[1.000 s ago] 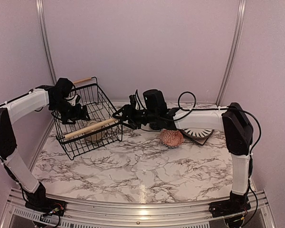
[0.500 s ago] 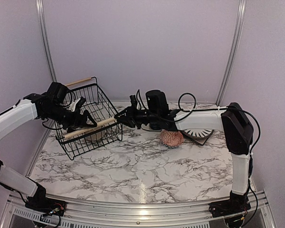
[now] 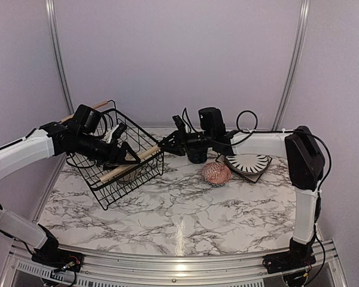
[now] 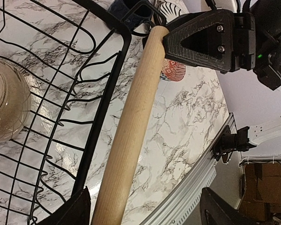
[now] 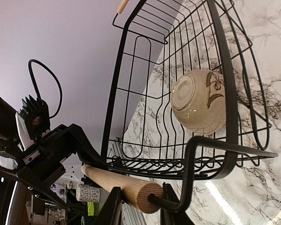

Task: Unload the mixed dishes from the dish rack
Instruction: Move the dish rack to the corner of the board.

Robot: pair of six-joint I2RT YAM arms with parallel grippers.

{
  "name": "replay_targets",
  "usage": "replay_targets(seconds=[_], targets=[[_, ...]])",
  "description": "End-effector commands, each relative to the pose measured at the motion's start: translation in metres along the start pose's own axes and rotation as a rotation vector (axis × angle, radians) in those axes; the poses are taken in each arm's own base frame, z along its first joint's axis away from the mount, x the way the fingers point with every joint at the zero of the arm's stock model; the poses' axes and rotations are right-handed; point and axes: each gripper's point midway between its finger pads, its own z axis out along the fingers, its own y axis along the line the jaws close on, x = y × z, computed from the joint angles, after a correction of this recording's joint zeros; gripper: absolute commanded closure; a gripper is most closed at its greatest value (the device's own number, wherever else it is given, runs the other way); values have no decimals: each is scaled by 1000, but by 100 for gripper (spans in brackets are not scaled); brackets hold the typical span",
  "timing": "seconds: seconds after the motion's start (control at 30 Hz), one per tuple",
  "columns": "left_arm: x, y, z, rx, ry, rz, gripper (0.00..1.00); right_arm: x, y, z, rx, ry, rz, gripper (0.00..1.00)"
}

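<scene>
The black wire dish rack (image 3: pixel 107 180) sits flat at the left, turned at an angle. A cream bowl (image 5: pixel 199 101) lies inside it, also seen in the left wrist view (image 4: pixel 4 103). My right gripper (image 3: pixel 166 145) is shut on the right end of the near wooden handle (image 5: pixel 126 187). My left gripper (image 4: pixel 145 213) is open and straddles the same handle (image 4: pixel 131 117) further left. The navy mug (image 3: pixel 197 154), the patterned bowl (image 3: pixel 216 173) and the striped plate (image 3: pixel 248 161) on the dark square plate (image 3: pixel 258 175) stand on the table to the right.
The marble table (image 3: pixel 179 209) ends in a metal rail (image 3: pixel 167 266) at the front. Grey walls with metal posts (image 3: pixel 57 54) close in the back and the left. The rack's far wooden handle (image 3: pixel 87 109) points at the left wall.
The rack has shifted to the right and turned a little. My left gripper has moved right onto the near handle. My right gripper has drawn back rightward with the handle end.
</scene>
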Motion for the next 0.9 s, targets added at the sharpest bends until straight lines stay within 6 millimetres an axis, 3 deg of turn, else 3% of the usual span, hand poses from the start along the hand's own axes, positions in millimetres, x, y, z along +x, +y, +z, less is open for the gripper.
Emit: replay_targets(seconds=[0.0,0.17,0.37,0.53,0.63,0.83,0.87], targets=[[5,-46,12,160,36,-7,19,9,-39,-7,97,66,-106,94],[-16,-46,6,100,-1,10,10,4,-63,-21,159,100,-132,97],[-68,-35,-22,27,-135,-18,1,-1,-70,-27,165,112,-157,100],[-99,39,-50,-161,-249,-180,2,-3,-70,-32,194,94,-159,100],[-100,78,-43,-223,-214,-225,6,-2,-68,-33,192,88,-156,100],[-99,136,-13,-286,-126,-287,9,-6,-59,-34,212,68,-173,100],[-99,145,-9,-305,-118,-296,9,-7,-56,-36,217,60,-171,96]])
